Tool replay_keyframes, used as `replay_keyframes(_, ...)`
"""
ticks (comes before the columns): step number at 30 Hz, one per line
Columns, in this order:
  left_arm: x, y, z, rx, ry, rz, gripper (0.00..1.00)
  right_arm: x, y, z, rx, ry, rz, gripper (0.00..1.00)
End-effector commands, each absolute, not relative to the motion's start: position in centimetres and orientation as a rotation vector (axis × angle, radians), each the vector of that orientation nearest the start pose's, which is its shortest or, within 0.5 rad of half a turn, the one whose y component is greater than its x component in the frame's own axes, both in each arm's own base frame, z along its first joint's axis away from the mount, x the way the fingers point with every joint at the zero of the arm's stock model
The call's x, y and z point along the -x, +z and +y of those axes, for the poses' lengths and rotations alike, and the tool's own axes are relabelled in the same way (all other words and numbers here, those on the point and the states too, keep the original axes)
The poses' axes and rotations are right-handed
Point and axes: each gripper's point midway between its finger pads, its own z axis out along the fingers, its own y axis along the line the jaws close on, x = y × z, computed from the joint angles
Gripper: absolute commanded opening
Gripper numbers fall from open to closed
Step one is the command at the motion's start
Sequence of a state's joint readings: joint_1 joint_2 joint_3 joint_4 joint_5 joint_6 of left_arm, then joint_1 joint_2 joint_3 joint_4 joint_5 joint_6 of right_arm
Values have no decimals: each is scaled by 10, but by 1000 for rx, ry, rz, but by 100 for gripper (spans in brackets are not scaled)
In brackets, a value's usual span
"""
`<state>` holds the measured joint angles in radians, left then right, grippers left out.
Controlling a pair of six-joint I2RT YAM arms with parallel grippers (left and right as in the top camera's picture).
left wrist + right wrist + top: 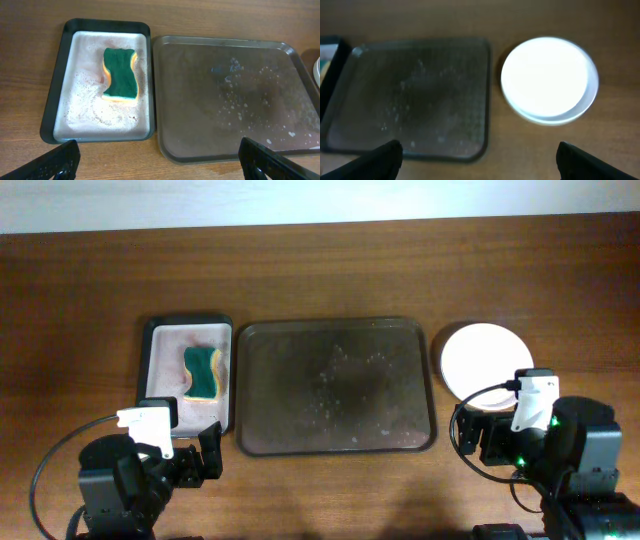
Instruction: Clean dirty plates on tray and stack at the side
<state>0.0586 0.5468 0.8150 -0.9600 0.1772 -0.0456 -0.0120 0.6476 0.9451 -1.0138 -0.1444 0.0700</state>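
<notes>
The big brown tray (pixel 300 380) lies in the middle of the frame, with little white wet spots on it. A white plate (pixel 487 358) sits on the table (pixel 320 270) just right of the tray, not touching it, and it looks clean. I cannot tell if more plates lie under it. Just left of the brown tray is a small black tray (pixel 56 100) with a green and yellow sponge (pixel 202 372) lying in it. The left claw (pixel 160 150) hangs at the bottom left, its 2 fingers spread wide, holding nothing. The right claw (pixel 479 147) hangs at the bottom right, below the plate, spread wide too.
</notes>
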Motion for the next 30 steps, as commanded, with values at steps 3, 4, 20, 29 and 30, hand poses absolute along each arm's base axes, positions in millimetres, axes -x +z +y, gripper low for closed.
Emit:
replay_keyframes(3, -202, 214, -20, 1, -196, 2263, 99, -215, 269, 15, -1, 125, 1976, 99)
replay_keyframes(4, -202, 214, -20, 1, -196, 2263, 100, -216, 269, 15, 4, 127, 1925, 99)
replay_keyframes(20, -202, 214, -20, 1, -196, 2263, 99, -239, 233, 13, 31, 101, 1351, 99)
replay_keyframes(29, -202, 214, -20, 1, -196, 2263, 99, -246, 160, 11, 89, 22, 1629, 99)
replay_keyframes(30, -202, 214, -20, 1, -196, 2263, 99, -246, 157, 12, 92, 25, 1640, 99)
